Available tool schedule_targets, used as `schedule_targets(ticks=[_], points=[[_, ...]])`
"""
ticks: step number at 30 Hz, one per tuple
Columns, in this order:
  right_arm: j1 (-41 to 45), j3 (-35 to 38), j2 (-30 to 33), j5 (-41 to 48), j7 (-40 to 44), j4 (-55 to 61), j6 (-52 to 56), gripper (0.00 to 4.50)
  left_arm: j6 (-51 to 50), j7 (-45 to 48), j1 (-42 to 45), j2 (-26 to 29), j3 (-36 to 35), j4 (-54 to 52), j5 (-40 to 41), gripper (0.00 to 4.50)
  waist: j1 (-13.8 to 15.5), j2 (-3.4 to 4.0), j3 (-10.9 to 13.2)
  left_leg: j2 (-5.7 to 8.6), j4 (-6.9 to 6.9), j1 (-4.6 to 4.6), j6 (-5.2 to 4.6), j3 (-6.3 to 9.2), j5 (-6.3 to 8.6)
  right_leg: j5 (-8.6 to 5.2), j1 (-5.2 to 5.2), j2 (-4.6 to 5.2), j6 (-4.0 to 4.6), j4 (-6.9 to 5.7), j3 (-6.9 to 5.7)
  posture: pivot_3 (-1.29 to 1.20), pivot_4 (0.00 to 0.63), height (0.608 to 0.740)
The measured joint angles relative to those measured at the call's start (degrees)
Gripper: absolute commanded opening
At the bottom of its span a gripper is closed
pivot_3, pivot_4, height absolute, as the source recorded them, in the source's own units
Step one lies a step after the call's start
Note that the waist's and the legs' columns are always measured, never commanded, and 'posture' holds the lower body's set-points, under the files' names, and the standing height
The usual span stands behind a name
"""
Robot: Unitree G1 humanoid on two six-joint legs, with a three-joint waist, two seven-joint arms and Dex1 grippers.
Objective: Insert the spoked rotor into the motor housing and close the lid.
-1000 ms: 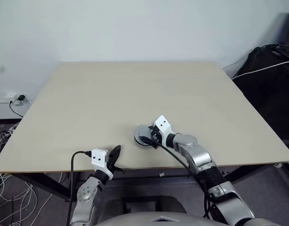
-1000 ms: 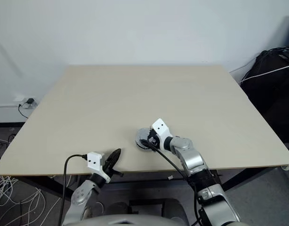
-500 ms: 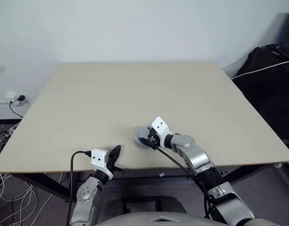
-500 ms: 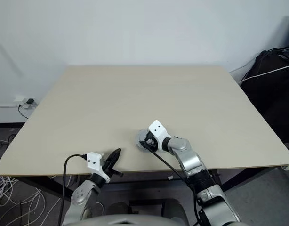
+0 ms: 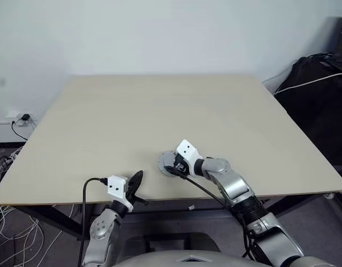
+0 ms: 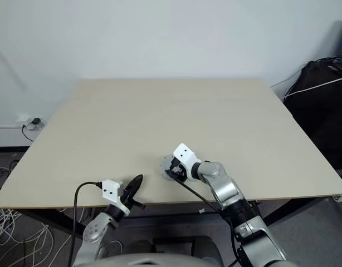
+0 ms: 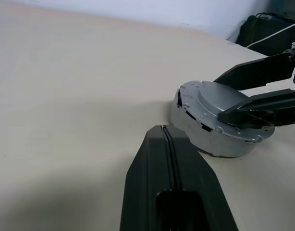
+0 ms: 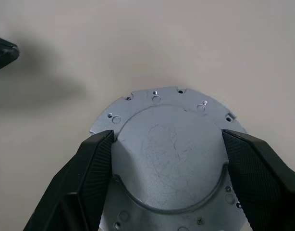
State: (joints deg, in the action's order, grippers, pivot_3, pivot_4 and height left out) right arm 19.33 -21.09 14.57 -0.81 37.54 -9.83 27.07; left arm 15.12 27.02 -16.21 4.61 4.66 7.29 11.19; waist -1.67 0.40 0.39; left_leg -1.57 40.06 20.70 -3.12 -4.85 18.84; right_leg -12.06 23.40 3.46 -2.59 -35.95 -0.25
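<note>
Pale wooden table point(image 5: 160, 111) against a white wall; a dark bag and cables lie on the floor to the robot's right. Near the table's front edge, slightly right of centre, sits a round grey metal assembly: the lid point(image 8: 169, 154), smooth grey face up, seated flat on the motor housing point(image 7: 190, 126), whose flanged rim with small holes shows all round it.

Right gripper point(image 8: 169, 168) reaches in from the right, angled downward. Its two black fingers are spread wide, one on each side of the lid's raised centre disc, pads right at the disc's edge; whether they press on it, cannot tell.

Left gripper point(image 5: 135, 185) hangs at the front table edge, left of the housing and apart from it, fingers pressed together with nothing between them, pointing toward the housing
</note>
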Motion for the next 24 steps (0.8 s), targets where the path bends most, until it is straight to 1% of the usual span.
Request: schedule_targets(ticks=[7, 12, 20, 24], points=[[0.2, -0.6, 0.0, -0.6, 0.0, 0.3, 0.9, 3.25, 0.4, 1.1, 0.9, 1.2, 1.2, 0.0, -1.1, 0.0, 0.0, 0.0, -0.1, -0.05, 0.0, -0.07, 0.0, 0.0, 0.0, 0.0, -0.01, 0.01, 0.0, -0.01, 0.0, 0.0, 0.0, 0.74], [0.0, 0.1, -1.3, -0.7, -1.3, -0.2, 0.3, 3.25, 0.3, 1.1, 1.0, 1.1, 2.1, 0.0, -1.1, 0.0, -0.4, -0.02, -0.1, -0.09, 0.0, -0.07, 0.0, 0.0, 0.0, 0.01, -0.01, 0.01, 0.0, -0.03, 0.0, 0.0, 0.0, 0.74], [-1.6, 1.4, -2.2, 0.3, -2.1, -1.6, -4.4, 3.25, 0.0, 1.0, 1.0, 1.1, 2.6, 0.0, -1.1, 0.0, -0.5, -0.03, -0.1, -0.13, 0.0, -0.03, 0.01, -0.01, -0.02, 0.02, 0.03, 0.01, -0.01, -0.05, 0.0, 0.0, 0.0, 0.74], [-2.2, 2.5, -2.7, 1.3, -2.2, -2.4, -6.9, 3.25, -0.1, 1.0, 1.0, 1.1, 2.6, 0.0, -1.0, 0.0, -0.5, -0.06, 0.0, -0.12, 0.0, 0.17, 0.01, -0.04, -0.03, 0.02, 0.01, 0.01, 0.0, -0.06, 0.03, 0.0, 0.0, 0.74]])
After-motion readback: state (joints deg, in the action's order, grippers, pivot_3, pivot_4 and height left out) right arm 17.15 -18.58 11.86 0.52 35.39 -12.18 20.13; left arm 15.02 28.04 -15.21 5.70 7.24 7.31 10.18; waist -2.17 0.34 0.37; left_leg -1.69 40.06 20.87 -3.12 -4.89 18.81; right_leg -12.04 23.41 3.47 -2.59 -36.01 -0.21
